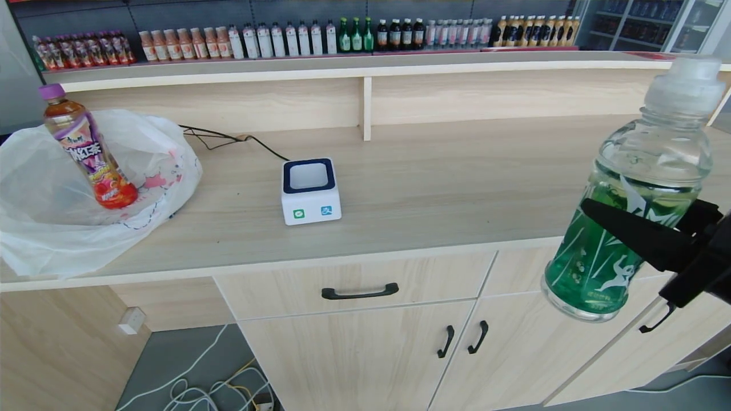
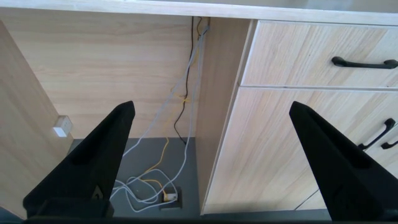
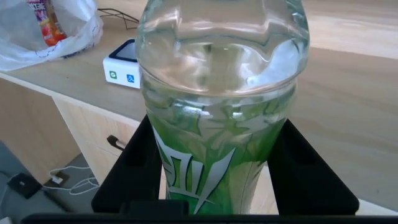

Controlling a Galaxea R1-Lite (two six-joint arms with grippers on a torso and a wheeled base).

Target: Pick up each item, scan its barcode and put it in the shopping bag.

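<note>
I see a wooden counter (image 1: 434, 171) with a drawer (image 1: 400, 274) below. Bottles (image 1: 320, 37) line the back shelf (image 1: 342, 60); cables (image 1: 191, 394) lie on the floor (image 1: 171, 354).

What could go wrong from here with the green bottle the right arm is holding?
The green bottle hangs in the air in the right gripper, pinched at its label; smooth plastic could slip and drop. A finger covers part of the label, so the scanner may miss the barcode. The shopping bag lies slumped with a tea bottle leaning in it; the next bottle could knock it over.
</note>
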